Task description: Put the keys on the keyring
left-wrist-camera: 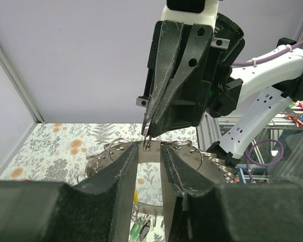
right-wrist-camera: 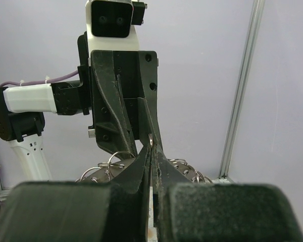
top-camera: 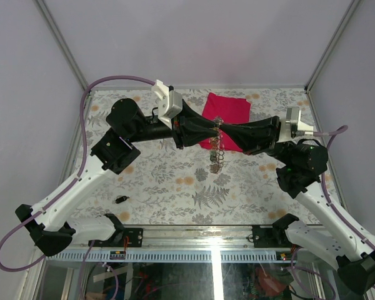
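Note:
Both arms meet over the middle of the table. The keyring point(top-camera: 215, 156), a grey metal band with small wire rings in its holes, hangs under the two grippers. My right gripper point(right-wrist-camera: 151, 148) is shut on one small wire ring at the band's top edge. My left gripper point(left-wrist-camera: 149, 146) faces it, jaws a narrow gap apart, and the keyring band point(left-wrist-camera: 149, 154) shows across that gap at the fingertips. Keys hang from the near side of the band, one green point(left-wrist-camera: 136, 228) and one yellow point(left-wrist-camera: 135, 196). A small black key point(top-camera: 120, 199) lies alone on the table at front left.
A red folded cloth point(top-camera: 232, 107) lies on the flowered table point(top-camera: 175, 181) behind the grippers. Grey walls and metal posts point(top-camera: 65, 47) close in the back and sides. The rail with the arm bases point(top-camera: 194, 236) runs along the near edge.

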You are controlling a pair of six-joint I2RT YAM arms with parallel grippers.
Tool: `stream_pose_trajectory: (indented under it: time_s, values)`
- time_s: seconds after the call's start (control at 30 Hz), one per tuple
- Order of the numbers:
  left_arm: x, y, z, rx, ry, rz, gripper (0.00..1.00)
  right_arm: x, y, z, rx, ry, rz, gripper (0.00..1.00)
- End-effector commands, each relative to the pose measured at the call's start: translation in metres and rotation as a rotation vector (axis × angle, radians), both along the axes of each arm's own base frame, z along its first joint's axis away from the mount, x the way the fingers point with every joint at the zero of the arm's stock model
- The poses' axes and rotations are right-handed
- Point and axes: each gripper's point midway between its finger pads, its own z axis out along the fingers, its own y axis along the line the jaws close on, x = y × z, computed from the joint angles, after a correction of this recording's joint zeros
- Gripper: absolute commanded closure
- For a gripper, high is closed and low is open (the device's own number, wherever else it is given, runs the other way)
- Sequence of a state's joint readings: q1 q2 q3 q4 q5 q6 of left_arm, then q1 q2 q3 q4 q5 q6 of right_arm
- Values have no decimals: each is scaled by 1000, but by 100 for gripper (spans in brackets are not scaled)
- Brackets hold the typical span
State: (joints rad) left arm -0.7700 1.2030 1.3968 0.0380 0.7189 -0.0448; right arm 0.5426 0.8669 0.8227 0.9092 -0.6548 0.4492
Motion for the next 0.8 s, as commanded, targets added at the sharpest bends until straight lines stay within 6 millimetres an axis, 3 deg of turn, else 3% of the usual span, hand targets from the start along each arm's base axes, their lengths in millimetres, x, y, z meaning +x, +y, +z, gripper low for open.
stream_pose_trajectory:
  time_s: [0.0,0.77]
  values:
    - [-10,6,30,-70,-87,-19,75,-23,-11,42,75,-123,18,100]
    - [-9,6,32,-71,-95,-13,85,-23,-4,31,2,-106,45,100]
